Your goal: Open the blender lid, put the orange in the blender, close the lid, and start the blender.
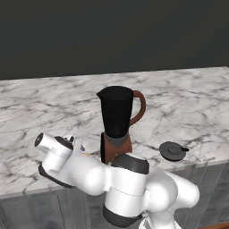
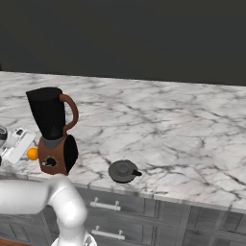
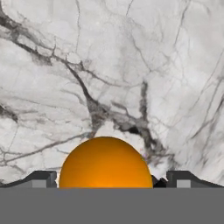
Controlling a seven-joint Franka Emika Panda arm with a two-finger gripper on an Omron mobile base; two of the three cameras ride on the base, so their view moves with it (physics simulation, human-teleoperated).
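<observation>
One orange sits low in the middle of the hand view, between the two tips of the claw, which stands wide open with nothing held. To grip well, I'd say it should sink until the tips flank the widest part of the fruit, then close squarely so the ball can't roll. One blender at centre frame, jar uncovered; one lid lying on the tabletop to its lower right; one claw.
</observation>
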